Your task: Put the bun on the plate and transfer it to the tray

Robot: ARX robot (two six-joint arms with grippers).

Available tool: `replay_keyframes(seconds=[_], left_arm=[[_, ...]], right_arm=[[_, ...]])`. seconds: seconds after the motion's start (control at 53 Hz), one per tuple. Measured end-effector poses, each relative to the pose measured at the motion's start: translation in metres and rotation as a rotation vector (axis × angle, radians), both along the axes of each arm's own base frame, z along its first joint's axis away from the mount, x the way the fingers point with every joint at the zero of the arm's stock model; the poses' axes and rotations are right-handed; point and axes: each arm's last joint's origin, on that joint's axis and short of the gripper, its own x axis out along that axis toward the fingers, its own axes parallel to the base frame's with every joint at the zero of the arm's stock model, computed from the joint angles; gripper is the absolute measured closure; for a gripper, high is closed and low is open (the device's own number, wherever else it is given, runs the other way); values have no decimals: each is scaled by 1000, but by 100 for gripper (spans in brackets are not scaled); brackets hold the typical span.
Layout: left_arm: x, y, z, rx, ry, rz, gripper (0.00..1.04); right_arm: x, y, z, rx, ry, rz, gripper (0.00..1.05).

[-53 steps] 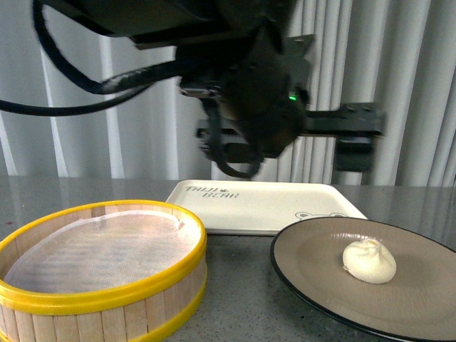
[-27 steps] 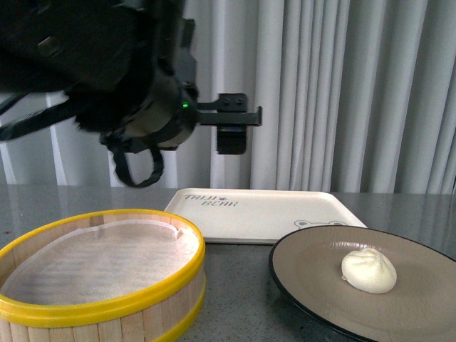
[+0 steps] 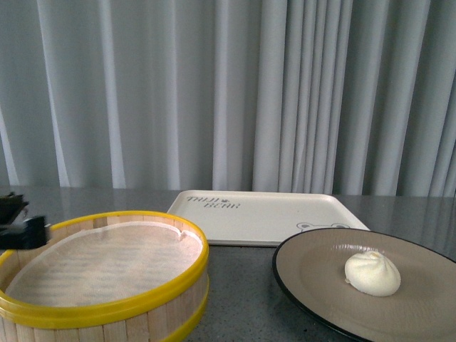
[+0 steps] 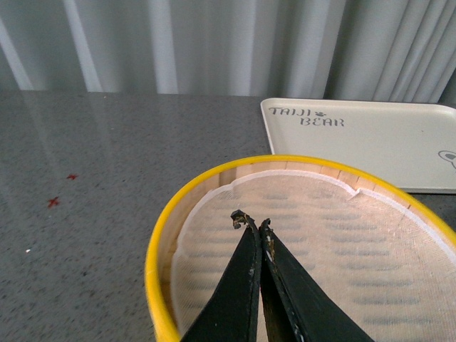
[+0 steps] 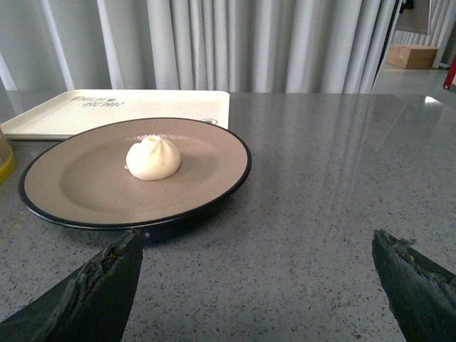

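1. You have the bun (image 3: 372, 273) on the plate (image 3: 306, 260), which stands on the bench (image 3: 242, 299)
2. The tray (image 3: 271, 214) lies just behind the plate, apart from the bun
3. Your left claw (image 4: 251, 222) is clenched, tips pressed together, over the lined basket (image 4: 158, 242)
4. Your right claw (image 5: 256, 239) is released, fingers spread wide, facing the plate

- One bun (image 3: 372, 273), cream-white with a pleated top.
- One plate (image 3: 313, 263), round and tan with a thin black rim.
- One tray (image 3: 271, 214), cream-white and rectangular.
- One steamer basket (image 3: 107, 308), wooden with yellow rims.
- One white liner (image 3: 100, 260) inside that basket.
- Two grippers: one left gripper (image 4: 254, 222), one right gripper (image 5: 256, 239).
- Two small red marks (image 4: 53, 203) on one grey tabletop (image 4: 107, 135).
- One cardboard box (image 5: 412, 55), far off in the right wrist view.
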Motion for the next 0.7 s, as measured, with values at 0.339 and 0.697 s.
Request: replay_keyframes(seconds=[0.339,0.697], left_arm=[[-47,26,-25,0,-1,10,101],[-78,43,-39,-1,2,-7,101]], right_arm=[[0,0,0,0,0,0,9],[0,0,0,0,0,0,9]])
